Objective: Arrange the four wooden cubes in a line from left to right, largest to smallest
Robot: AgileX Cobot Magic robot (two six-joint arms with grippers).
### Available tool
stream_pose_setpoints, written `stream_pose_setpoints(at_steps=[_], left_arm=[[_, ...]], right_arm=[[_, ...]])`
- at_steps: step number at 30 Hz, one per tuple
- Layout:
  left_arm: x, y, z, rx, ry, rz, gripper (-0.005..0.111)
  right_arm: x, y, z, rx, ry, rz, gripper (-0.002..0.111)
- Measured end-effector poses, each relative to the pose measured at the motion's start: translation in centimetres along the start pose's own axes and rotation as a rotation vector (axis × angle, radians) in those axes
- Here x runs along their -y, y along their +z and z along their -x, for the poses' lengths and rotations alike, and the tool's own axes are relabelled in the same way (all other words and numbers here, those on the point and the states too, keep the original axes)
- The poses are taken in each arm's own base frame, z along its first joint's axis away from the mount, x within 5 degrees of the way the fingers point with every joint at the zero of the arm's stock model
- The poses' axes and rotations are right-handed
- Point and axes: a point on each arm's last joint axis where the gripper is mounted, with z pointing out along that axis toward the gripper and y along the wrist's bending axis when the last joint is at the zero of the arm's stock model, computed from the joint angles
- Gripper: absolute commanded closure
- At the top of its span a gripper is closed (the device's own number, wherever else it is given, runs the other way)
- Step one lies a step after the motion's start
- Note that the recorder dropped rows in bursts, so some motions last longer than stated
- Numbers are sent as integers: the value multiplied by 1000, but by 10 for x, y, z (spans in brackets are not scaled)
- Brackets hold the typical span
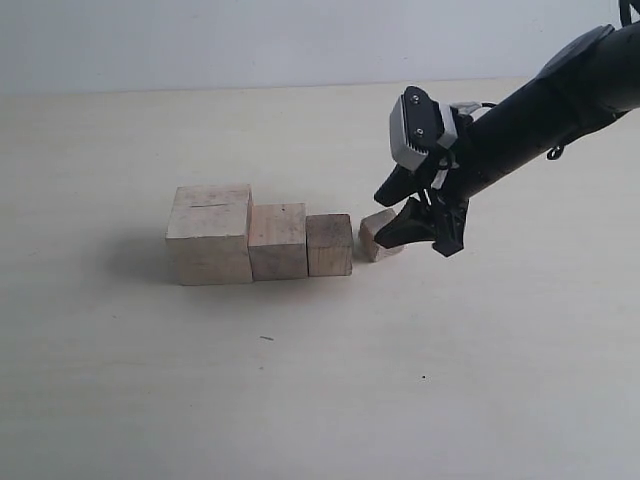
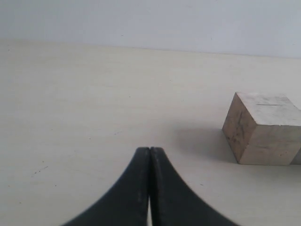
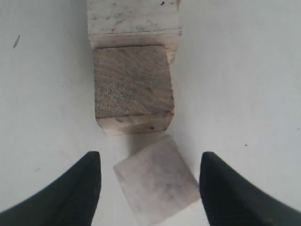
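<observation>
Sitting skewed, unaligned: smallest cube (image 3: 157, 181)

Pale cream table (image 1: 300, 430), matt and flat, with faint lengthwise streaks, filling most of every view. Behind it, a plain wall (image 1: 200, 40) of washed-out grey-white, meeting the table's far edge in a straight, soft line. Well out from the wall, on the near half of the table, a short dark fleck (image 1: 267, 338). Still farther from the wall and off to the right in the exterior view, a tiny dark speck (image 1: 423, 377).
</observation>
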Motion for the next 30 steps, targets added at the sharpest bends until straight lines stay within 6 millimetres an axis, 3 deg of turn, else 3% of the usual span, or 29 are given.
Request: stream_pose_setpoints(at_steps=[9,14,22,30], left_arm=[[0,0,0,0,0,0,107],[0,0,0,0,0,0,107],[0,0,0,0,0,0,107],[0,0,0,0,0,0,107]], right_arm=[[-1,1,-1,5,17,12,49],[0,-8,5,-9,10,-27,49],[12,-19,-4,-172,79,-187,49],[32,-15,-11,-139,232,-402,49]])
